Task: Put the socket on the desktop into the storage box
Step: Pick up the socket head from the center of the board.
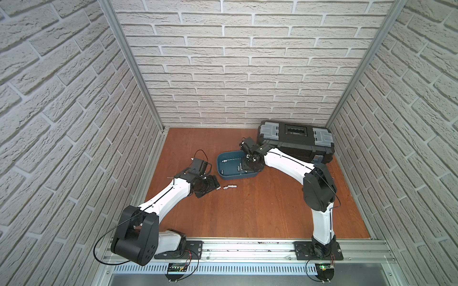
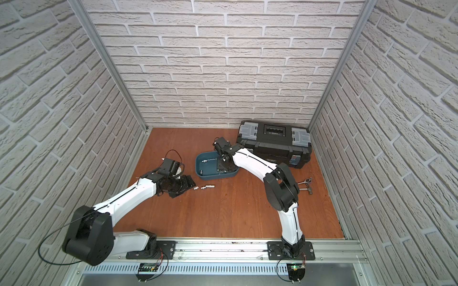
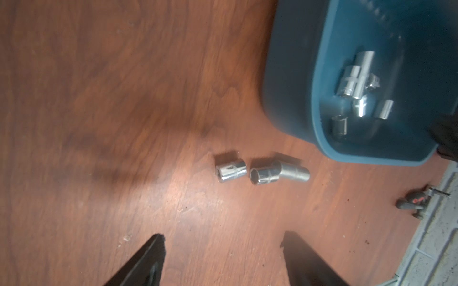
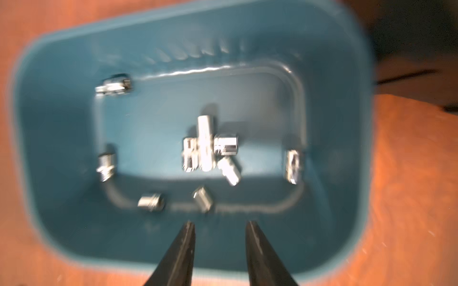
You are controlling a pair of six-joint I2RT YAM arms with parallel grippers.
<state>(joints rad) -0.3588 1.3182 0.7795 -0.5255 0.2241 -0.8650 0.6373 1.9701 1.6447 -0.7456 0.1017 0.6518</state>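
**While three sockets (image 1: 226,187) wait on the worktop (image 1: 247,210), the left pincer (image 3: 221,237) lines up**

Since the black toolbox (image 1: 296,142) sits far right, it plays no part. The storage box (image 1: 235,177) lies mid-worktop with several sockets (image 4: 205,146) inside. The right pincer (image 4: 220,224) hangs over it, slightly parted and empty. Spread wide and empty, the left pincer sits just left of the three in a row near the box. Take them singly: straddle the nearest socket (image 3: 230,170) across its round sides, clear of its neighbour, and close gently so it cannot roll.

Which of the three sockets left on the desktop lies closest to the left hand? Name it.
The short socket lying alone at the end of the row, just ahead of the open left hand. The other two sockets sit together, farther along.
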